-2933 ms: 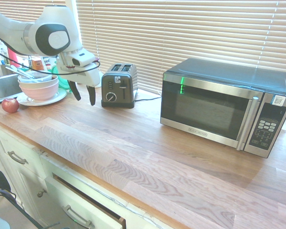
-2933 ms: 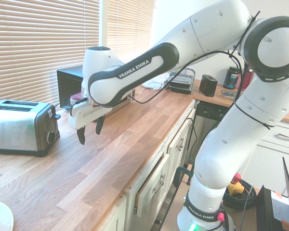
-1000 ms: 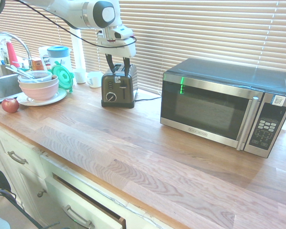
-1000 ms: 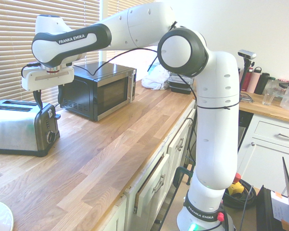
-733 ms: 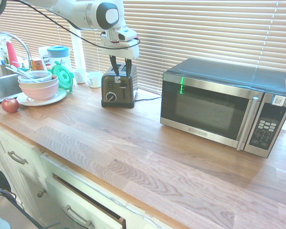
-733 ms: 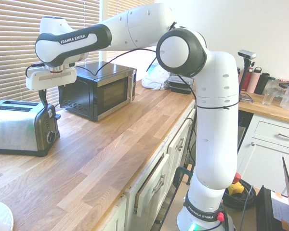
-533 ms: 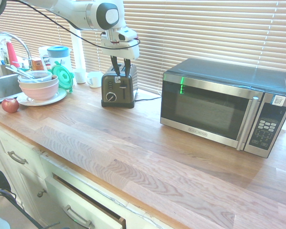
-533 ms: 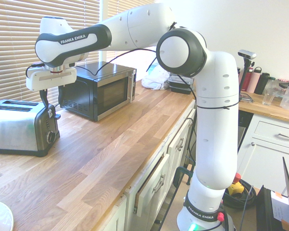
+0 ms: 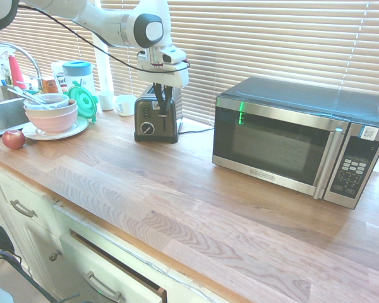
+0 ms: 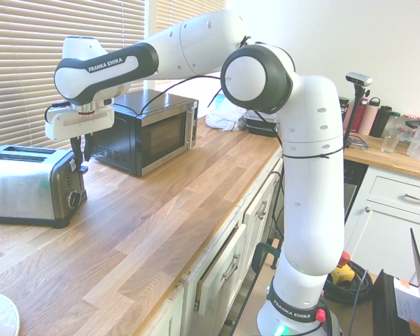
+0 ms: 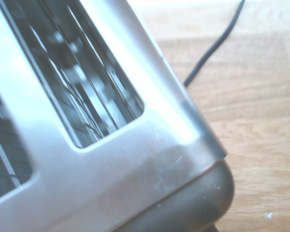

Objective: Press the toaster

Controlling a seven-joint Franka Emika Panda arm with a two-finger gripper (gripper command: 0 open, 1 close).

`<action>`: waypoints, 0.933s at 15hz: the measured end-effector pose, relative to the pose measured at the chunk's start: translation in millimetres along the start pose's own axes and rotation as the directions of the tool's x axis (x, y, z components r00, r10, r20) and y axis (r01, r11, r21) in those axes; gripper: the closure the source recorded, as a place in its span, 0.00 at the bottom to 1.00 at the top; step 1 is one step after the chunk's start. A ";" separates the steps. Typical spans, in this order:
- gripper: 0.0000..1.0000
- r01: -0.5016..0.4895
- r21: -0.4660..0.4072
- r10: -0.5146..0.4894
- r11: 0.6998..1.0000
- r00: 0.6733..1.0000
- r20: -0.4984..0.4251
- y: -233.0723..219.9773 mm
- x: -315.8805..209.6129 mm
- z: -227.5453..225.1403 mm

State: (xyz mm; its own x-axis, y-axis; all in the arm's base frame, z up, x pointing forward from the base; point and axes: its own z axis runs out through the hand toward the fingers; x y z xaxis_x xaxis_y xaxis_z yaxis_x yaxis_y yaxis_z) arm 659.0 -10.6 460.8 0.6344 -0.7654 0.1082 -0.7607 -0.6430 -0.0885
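The toaster [image 9: 156, 118] sits on the wooden counter [image 9: 196, 208], near the blinds, left of the microwave [image 9: 297, 142]. The gripper [image 9: 163, 101] points down at the toaster's front end, by its lever. Its fingers are a little apart, holding nothing.

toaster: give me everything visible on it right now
The toaster is a small two-slot unit with a brushed-metal body and a black end panel carrying a round dial and a lever. It stands upright on the wooden counter by the blinds, left of the microwave. Both slots look empty in the wrist view. A dark cord trails behind it. The gripper is down at the lever end; contact is unclear.
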 end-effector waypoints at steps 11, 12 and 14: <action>1.00 0.027 -0.033 -0.026 0.999 0.999 0.033 -2.5 0.1 36.1; 1.00 0.029 -0.037 -0.027 0.999 0.999 0.035 -2.1 0.8 40.3; 1.00 0.033 -0.035 -0.032 0.999 0.999 0.034 -1.6 1.7 43.7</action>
State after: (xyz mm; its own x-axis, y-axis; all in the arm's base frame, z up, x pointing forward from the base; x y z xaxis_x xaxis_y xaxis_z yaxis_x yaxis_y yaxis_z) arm 667.3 -12.0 417.9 0.6625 -0.7451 0.0768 -0.7438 -0.6665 -0.0504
